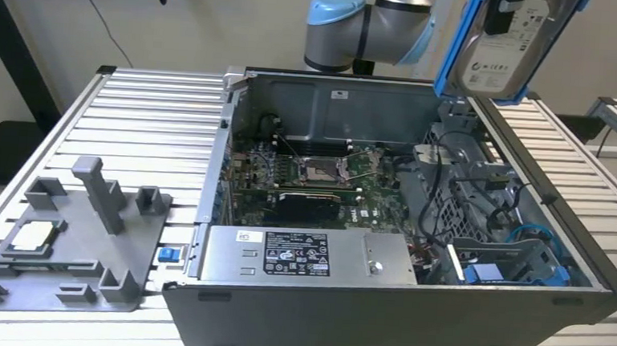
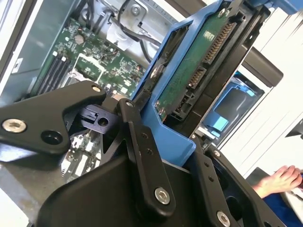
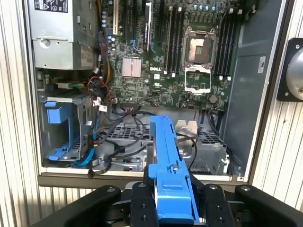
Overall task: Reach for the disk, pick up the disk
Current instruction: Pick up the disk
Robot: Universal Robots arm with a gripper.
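Disk (image 1: 506, 42) lifted clear of the open computer case (image 1: 324, 101)
It is clamped edge-on between the gripper (image 3: 173, 201) fingers, long axis upright, high above the drive bay (image 1: 502, 261)

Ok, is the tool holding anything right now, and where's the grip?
Yes. The tool is shut on the disk, clamping the edge of its blue caddy, and the disk hangs raised above the open computer case.
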